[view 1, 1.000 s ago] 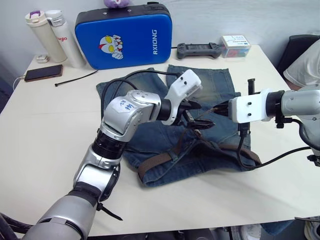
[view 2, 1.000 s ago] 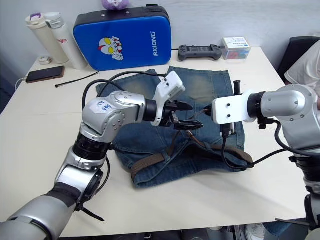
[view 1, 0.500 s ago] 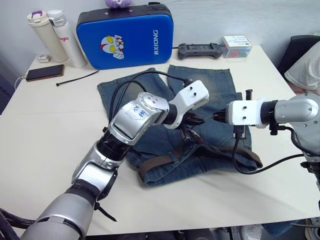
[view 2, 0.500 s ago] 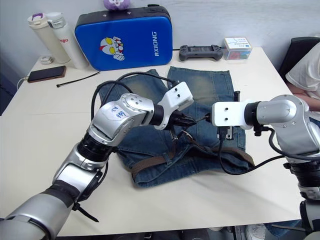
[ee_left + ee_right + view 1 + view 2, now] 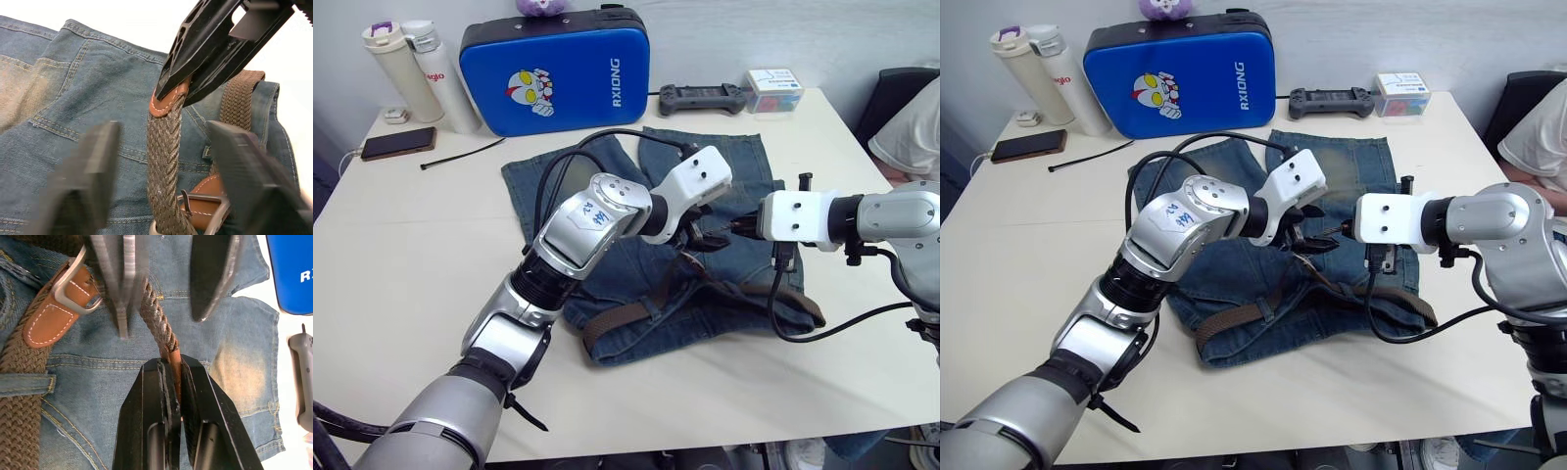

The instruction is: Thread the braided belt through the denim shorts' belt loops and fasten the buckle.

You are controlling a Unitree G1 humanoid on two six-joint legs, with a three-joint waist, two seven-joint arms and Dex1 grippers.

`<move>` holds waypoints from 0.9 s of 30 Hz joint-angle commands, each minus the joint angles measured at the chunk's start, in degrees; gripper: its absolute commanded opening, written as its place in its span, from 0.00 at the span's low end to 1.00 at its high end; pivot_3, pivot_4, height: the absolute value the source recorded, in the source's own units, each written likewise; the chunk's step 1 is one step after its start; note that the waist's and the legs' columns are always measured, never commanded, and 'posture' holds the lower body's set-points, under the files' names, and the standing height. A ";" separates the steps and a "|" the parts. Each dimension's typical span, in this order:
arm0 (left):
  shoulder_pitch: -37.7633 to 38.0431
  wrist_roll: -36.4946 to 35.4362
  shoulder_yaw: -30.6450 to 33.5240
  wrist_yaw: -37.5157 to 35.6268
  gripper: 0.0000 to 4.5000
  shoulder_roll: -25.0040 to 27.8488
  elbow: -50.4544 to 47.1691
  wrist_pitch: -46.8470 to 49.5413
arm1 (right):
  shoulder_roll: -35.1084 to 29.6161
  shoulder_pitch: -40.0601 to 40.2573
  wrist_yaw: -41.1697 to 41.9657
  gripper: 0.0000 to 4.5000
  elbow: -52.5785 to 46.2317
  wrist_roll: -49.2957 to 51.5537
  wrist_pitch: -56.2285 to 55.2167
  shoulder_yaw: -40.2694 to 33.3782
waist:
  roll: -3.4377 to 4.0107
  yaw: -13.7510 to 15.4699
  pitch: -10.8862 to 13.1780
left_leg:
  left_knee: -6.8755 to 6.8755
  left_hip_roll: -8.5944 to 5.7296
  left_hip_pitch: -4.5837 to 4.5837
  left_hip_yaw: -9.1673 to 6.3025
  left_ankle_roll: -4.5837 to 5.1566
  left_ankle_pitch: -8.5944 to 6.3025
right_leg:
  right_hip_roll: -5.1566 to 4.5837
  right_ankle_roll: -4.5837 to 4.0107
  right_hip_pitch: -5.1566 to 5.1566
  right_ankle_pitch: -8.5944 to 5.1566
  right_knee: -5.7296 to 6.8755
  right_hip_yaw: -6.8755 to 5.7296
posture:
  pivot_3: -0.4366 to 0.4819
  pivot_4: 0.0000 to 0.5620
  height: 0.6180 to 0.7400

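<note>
Head camera, left eye: the denim shorts (image 5: pixel 636 245) lie spread on the white desk (image 5: pixel 401 264), just in front of a blue hard case (image 5: pixel 558 69) that stands at the desk's far edge. The braided belt (image 5: pixel 626 315) runs along the waistband at the edge of the shorts farthest from the case. Above the middle of the shorts the left gripper (image 5: pixel 707 238) and the right gripper (image 5: pixel 740 227) meet tip to tip. Beside the case stand two white bottles (image 5: pixel 411 73), with a dark phone (image 5: pixel 399 143) and a thin black cable tie (image 5: pixel 462 153) in front of them; on the case's other side lie a grey controller (image 5: pixel 705 96) and a small box (image 5: pixel 773 90).

Left wrist camera: the left jaws stand wide apart, one blurred finger (image 5: pixel 90 171) on either side of the raised belt, gripping nothing. The right jaws clamp the belt's leather-tipped end (image 5: pixel 168 98). The silver buckle (image 5: pixel 210 215) rests on the denim at the foot of the raised strap.

Right wrist camera: the right jaws are closed tight on the belt tip (image 5: pixel 175 363). A belt loop (image 5: pixel 27 383) crosses the strap near the buckle, over the shorts' waistband
</note>
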 commanded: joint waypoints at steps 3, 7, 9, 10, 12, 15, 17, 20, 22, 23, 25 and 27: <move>-1.04 2.31 -2.19 0.15 0.83 0.44 -1.88 -1.32 | -0.25 -1.09 -0.54 0.00 -2.18 0.84 0.47 -1.76 | 0.00 0.00 0.00 | 0.00 0.00 -0.01 0.00 0.00 0.00 | 0.00 0.00 0.00 0.00 0.00 0.00 | 0.48 0.27 1.00; -0.53 3.26 -3.56 -0.01 0.83 -0.25 -1.20 -2.34 | -0.04 -1.24 -0.73 0.00 -2.57 0.95 0.91 -1.77 | 0.00 0.01 0.00 | 0.00 0.00 -0.01 0.00 0.00 0.00 | 0.00 0.00 0.00 0.00 0.00 0.00 | 0.48 0.27 1.00; -0.88 2.94 -3.07 -0.22 0.64 -0.75 -1.00 -2.03 | -0.15 -0.96 -0.75 0.00 -2.79 0.96 1.16 -1.87 | 0.00 0.02 0.00 | 0.00 0.00 -0.01 0.00 0.00 0.00 | 0.00 0.00 0.00 0.00 0.00 0.00 | 0.48 0.27 1.00; -1.01 2.80 -2.81 -0.27 0.58 -0.95 -0.90 -1.84 | -0.19 -0.83 -0.76 0.00 -2.89 0.97 1.26 -1.92 | 0.00 0.01 0.00 | 0.00 0.00 -0.01 0.00 0.00 0.00 | 0.00 0.00 0.00 0.00 0.00 0.00 | 0.48 0.27 1.00; -1.18 2.86 -2.62 -0.41 0.40 -1.06 -0.79 -1.71 | -0.28 -0.54 -0.75 0.00 -3.09 0.99 1.46 -1.95 | 0.00 0.01 0.00 | 0.00 0.00 -0.01 0.00 0.00 0.00 | 0.00 0.00 0.00 0.00 0.00 0.00 | 0.48 0.27 1.00; -1.50 2.51 -2.32 -1.13 0.11 -0.79 -1.00 -0.66 | -0.30 0.09 -0.97 0.00 -3.21 0.97 1.80 -1.91 | 0.00 -0.03 0.00 | 0.00 0.00 -0.01 0.00 0.00 0.00 | 0.01 0.00 0.00 0.00 0.00 0.00 | 0.48 0.27 1.00; -1.59 1.97 -1.86 -1.61 0.01 -0.68 -1.21 0.49 | -0.28 0.45 -1.21 0.00 -3.04 0.83 1.75 -1.86 | 0.00 -0.01 0.00 | 0.00 0.00 -0.01 0.00 0.00 0.00 | 0.00 0.00 -0.01 0.00 0.01 0.00 | 0.48 0.27 1.00; -1.45 1.94 -1.64 -1.70 0.01 -0.76 -1.16 0.90 | -0.20 0.61 -1.42 0.00 -2.98 0.76 1.54 -1.86 | 0.00 0.00 0.00 | 0.00 0.00 -0.01 -0.01 0.00 0.00 | 0.00 0.00 0.00 0.00 0.00 0.00 | 0.48 0.27 1.00; -1.33 2.12 -1.62 -1.62 0.01 -0.85 -0.85 0.86 | 1.07 0.65 -1.58 0.00 -3.35 3.02 3.54 -2.67 | 0.00 -0.01 0.00 | 0.00 0.00 -0.01 -0.01 0.00 0.00 | 0.00 0.00 0.00 0.00 0.00 0.00 | 0.48 0.27 1.00; -1.24 2.02 -1.39 -1.51 0.01 -1.02 -0.71 1.02 | 1.38 0.65 -1.61 0.00 -3.65 3.66 4.16 -2.93 | 0.00 -0.03 0.00 | 0.00 0.01 -0.01 -0.01 0.00 0.00 | 0.01 0.00 0.00 0.00 0.00 0.00 | 0.48 0.27 1.00; -1.13 1.82 -0.89 -1.35 0.00 -1.32 -0.32 1.33 | 1.23 1.06 -1.13 0.20 -4.45 4.82 5.79 -3.41 | 0.00 -0.01 0.00 | 0.00 0.01 -0.01 0.00 0.00 0.00 | 0.00 0.00 -0.01 0.00 0.02 0.00 | 0.48 0.27 1.00; -0.97 1.39 0.61 -0.61 0.00 -1.95 0.46 2.18 | -0.18 2.60 -0.51 0.40 -5.07 5.66 7.55 -4.41 | 0.00 0.02 0.00 | 0.00 0.00 -0.01 -0.01 0.00 0.00 | 0.00 0.00 -0.01 0.00 0.06 0.00 | 0.48 0.27 1.00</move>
